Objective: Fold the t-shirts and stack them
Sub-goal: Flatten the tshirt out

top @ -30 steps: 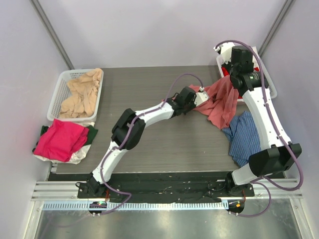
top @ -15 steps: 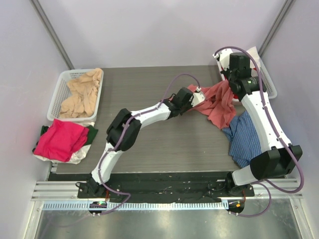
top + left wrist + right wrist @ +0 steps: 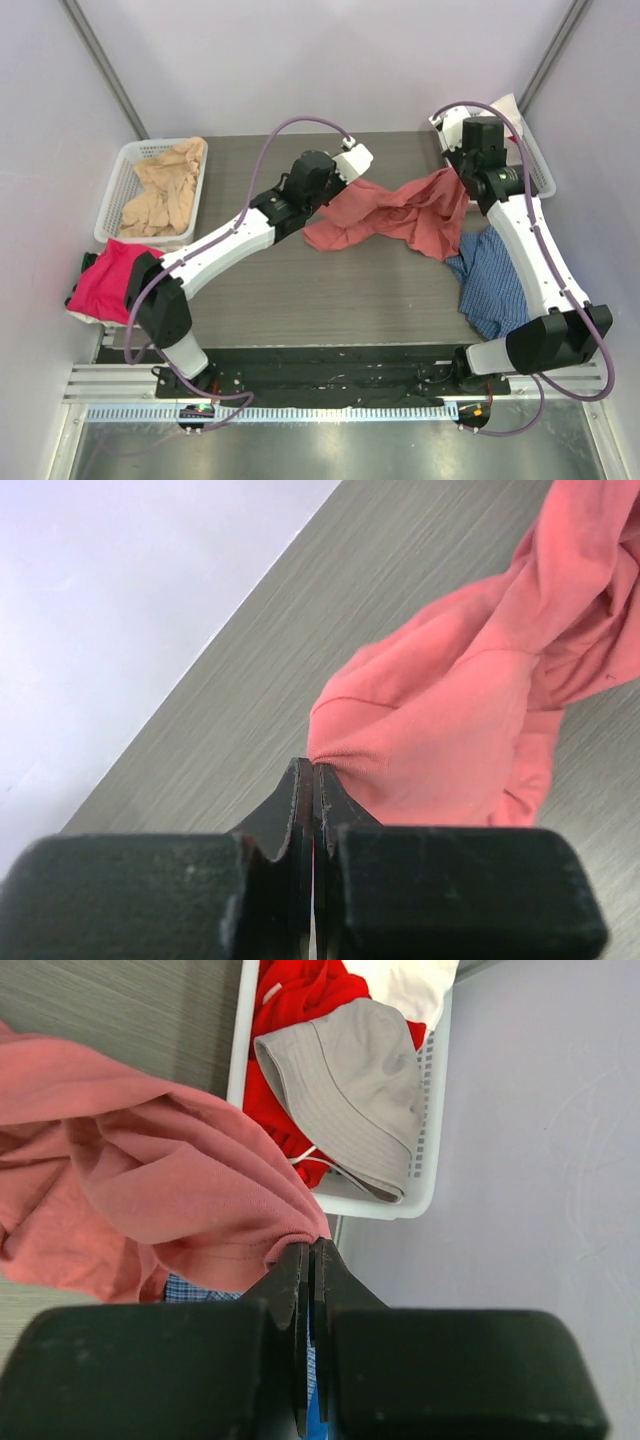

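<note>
Top external view: a salmon-red t-shirt (image 3: 400, 212) hangs bunched between two robot arms, over the far middle and right of a dark table (image 3: 300, 290). The left gripper (image 3: 313, 772) is closed tight on a thin hemmed edge of the shirt. The right gripper (image 3: 310, 1250) is likewise pinched shut on another edge.

Both holds look shallow, right at the fingertips, so a hard pull apart could tug the cloth free. The shirt is twisted and its middle sags toward the table, so it might land creased rather than flat. From above, its right part overlaps a blue checked cloth (image 3: 495, 275) and could drag it along. The right gripper sits just beside a white basket (image 3: 240, 1050) holding red cloth and a grey hat (image 3: 350, 1070), and a swing might catch the basket.

The left arm reaches long and diagonally from near left toward far centre, clearly bent at the elbow. The right arm stretches up the right side toward the far corner, its wrist turned inward.
</note>
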Tool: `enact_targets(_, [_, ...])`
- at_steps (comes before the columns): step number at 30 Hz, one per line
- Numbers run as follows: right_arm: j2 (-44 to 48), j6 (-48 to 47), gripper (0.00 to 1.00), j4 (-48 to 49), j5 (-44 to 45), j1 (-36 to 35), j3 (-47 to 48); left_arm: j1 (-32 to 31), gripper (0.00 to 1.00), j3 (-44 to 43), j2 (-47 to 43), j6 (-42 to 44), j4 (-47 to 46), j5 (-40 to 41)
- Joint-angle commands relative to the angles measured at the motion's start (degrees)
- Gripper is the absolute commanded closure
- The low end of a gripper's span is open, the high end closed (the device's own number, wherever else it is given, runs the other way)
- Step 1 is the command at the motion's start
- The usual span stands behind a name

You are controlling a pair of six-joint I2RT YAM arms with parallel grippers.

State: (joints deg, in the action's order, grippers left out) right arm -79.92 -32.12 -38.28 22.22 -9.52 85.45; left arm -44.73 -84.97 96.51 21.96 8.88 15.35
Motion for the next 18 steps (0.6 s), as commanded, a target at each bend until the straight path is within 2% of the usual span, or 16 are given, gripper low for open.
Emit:
enact_targets(1, [4.95,2.85,0.99,1.9,-2.96,0.2,-0.02,-0.09,1.0,4.71,-5.0,2.04,-1.06,3.71])
enact_targets(6, [6.62,3.9,0.99,-1.0,-8.32,0.2,0.34,1.48,1.0,8.85,-11.15,3.71,0.34,6.18])
enact_targets(11, [7.32,4.52,0.99,-0.75,-10.26,0.12,-1.6,7.45,1.0,16.32,-14.33,6.08,-2.29,5.92])
enact_targets(14, [6.19,4.52,0.99,0.4,-9.83,0.12,-2.92,11.15,1.0,19.31,-13.2,7.75,-5.72,5.56])
enact_targets(18, [4.34,5.05,0.99,1.54,-10.88,0.2,-3.62,14.32,1.0,18.35,-8.1,7.93,-8.09,4.77])
